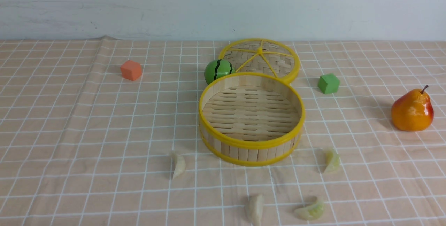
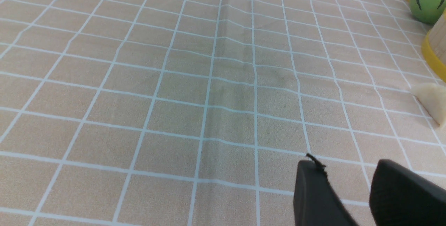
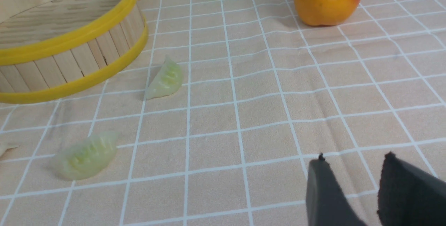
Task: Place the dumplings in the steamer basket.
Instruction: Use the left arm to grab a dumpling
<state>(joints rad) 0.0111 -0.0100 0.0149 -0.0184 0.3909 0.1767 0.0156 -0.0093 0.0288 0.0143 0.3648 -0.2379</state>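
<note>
The empty steamer basket (image 1: 244, 154) stands mid-table. In front of it lie two cream dumplings (image 1: 179, 164) (image 1: 255, 208) and two pale green dumplings (image 1: 332, 161) (image 1: 310, 211). Neither arm shows in the front view. In the left wrist view my left gripper (image 2: 346, 166) is open over bare cloth, with a cream dumpling (image 2: 432, 100) and the basket's edge (image 2: 435, 48) off to one side. In the right wrist view my right gripper (image 3: 353, 161) is open and empty, well apart from both green dumplings (image 3: 165, 79) (image 3: 87, 154) and the basket (image 3: 69, 59).
The woven lid (image 1: 271, 59) lies flat behind the basket, with a green watermelon ball (image 1: 218, 70) beside it. An orange cube (image 1: 131, 70) sits at the back left and a green cube (image 1: 328, 83) right of the basket. A pear (image 1: 412, 110) stands far right. The checked cloth has wrinkles.
</note>
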